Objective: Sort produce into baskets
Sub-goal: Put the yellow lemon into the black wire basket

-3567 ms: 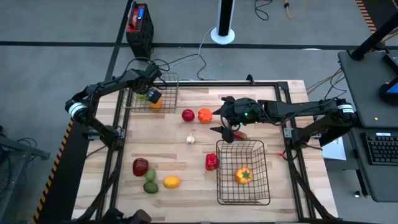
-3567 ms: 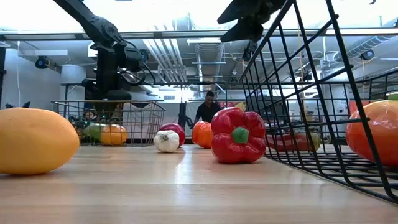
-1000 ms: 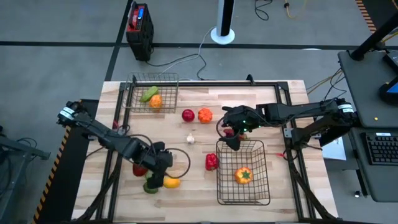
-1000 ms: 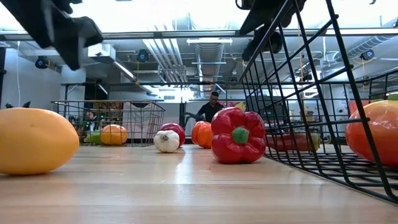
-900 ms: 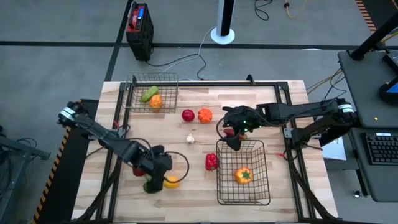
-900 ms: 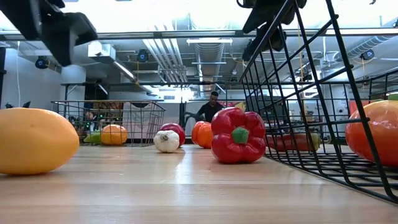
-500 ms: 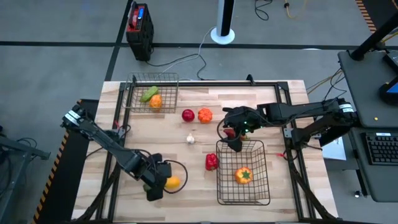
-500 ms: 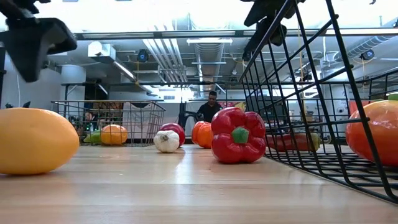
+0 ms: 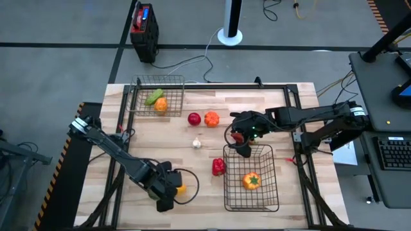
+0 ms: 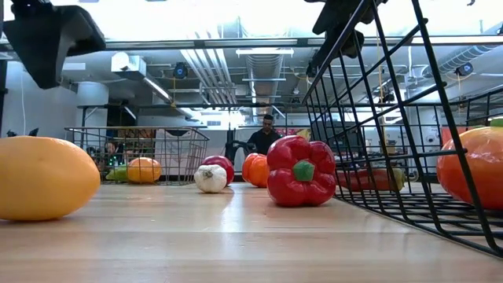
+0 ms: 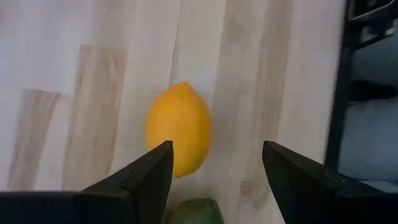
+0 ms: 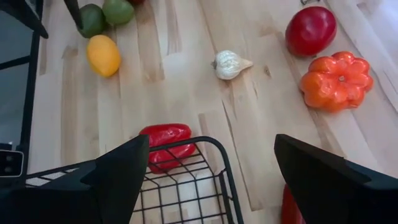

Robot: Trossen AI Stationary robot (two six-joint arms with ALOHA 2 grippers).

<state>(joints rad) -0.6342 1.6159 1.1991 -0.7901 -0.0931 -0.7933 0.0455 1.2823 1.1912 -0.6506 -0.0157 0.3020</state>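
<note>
The left gripper (image 11: 214, 171), fingers apart and empty, hangs over the lemon (image 11: 178, 129) at the table's near-left (long axis running between the fingers); the right gripper (image 9: 239, 142) is farther off.

light: bright, even, from ceiling lamps | shadows: soft | glare: ceiling blown out, low view | blur: near fingers

the wooden surface (image 9: 192, 163) stands on a grey floor (image 9: 58, 64) with dark lines. a white post (image 9: 230, 32) is behind it, a desk with a keyboard (image 9: 393, 153) at one side. ceiling pipes (image 10: 259, 67) run overhead, and a person (image 10: 266, 135) is far back.
</note>
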